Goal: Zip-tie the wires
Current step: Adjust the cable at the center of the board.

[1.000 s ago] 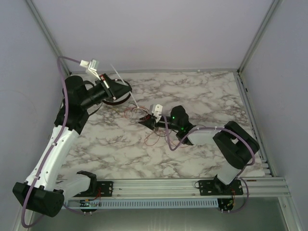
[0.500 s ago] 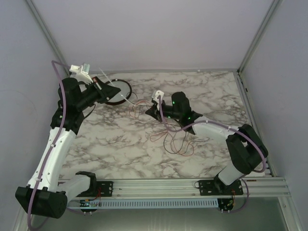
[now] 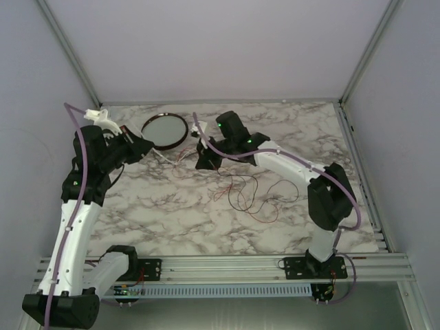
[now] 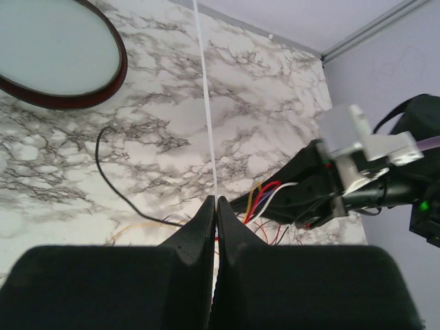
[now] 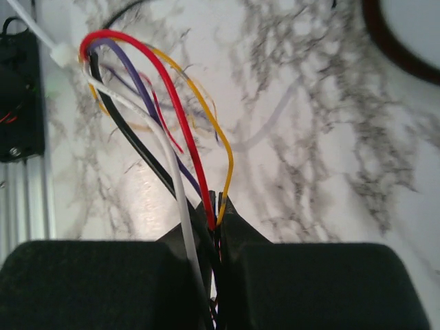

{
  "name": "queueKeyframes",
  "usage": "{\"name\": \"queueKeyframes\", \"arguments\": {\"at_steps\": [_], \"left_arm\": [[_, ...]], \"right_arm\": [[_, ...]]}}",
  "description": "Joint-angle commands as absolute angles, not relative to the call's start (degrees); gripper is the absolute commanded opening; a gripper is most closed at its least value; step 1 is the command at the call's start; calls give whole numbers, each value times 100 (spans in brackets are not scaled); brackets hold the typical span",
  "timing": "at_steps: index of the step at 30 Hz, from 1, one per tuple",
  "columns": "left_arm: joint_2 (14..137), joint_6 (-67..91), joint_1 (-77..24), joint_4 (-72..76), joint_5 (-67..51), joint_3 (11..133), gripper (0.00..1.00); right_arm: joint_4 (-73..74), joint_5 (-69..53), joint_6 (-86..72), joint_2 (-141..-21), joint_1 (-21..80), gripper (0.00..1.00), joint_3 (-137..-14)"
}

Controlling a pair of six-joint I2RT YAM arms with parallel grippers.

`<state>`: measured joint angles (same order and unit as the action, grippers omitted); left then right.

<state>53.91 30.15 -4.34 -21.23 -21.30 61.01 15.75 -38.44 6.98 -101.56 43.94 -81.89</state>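
**Top view:** one round dark-rimmed dish [image 3: 165,130]. Thin red and dark wires [image 3: 251,196] trail across the marble table [image 3: 309,137] from the right gripper [image 3: 205,159].

**Left wrist:** left gripper [image 4: 214,206] pinched together on one thin white zip-tie strip [image 4: 206,103].

**Right wrist:** right gripper clamped on at least five strands. Risk: pulling too hard could slip the strip or the strands free.

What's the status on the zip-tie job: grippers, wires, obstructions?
Both shut: left gripper pinching zip tie strap, right gripper on wires. Wires bunched at tie head. Dish sits apart, nothing blocking.
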Motion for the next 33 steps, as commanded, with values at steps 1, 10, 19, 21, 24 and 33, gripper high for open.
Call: {"name": "queueKeyframes", "arguments": {"at_steps": [1,10,19,21,24,33], "left_arm": [[5247,2633,-396,-2812,-1882,6558,0],[5364,2876,-395,-2314,-2088,5830,0],[5935,3067,-425,-1437,-2189,5200,0],[6157,3129,-481,-1210,-2197,5162,0],[6565,3221,-658,-809,-2184,5164,0],[7872,3331,-942,18,-1993,5457,0]], "right_arm": [[2852,-4153,854,-10412,4577,0,-8831],[3318,-4041,397,-10793,4499,3,-8747],[3305,-3727,20,-11213,4401,6,-8769],[3296,-3679,-21,-11312,4363,6,-8845],[3301,-3608,-96,-11457,4298,7,-8988],[3296,-3109,-325,-11579,3948,6,-9097]]}}
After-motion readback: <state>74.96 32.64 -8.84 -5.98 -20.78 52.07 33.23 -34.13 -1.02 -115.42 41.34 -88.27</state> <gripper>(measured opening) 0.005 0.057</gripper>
